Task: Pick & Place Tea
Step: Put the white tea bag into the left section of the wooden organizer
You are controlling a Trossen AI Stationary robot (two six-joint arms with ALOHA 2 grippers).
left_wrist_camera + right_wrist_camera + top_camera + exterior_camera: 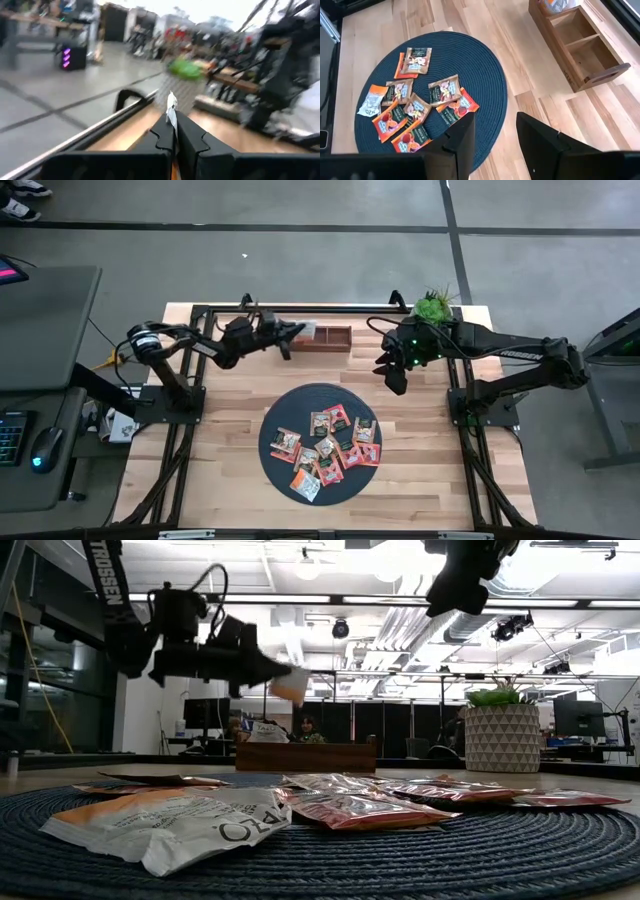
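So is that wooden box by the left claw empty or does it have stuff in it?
Partly filled. The wooden box shows two empty compartments; the far one holds something orange and white, probably tea bags.

Light butcher-block wooden table (230, 480), planks running lengthwise, edged by a black metal frame (190, 360). Directly on it:
- dark blue round woven mat (290, 405), centre front, bearing small flat square tea sachets (330, 445) in white, orange, red and brown-green;
- brown wooden compartment box (328, 338), rear centre;
- white patterned pot with a green plant (432, 306), rear right corner.
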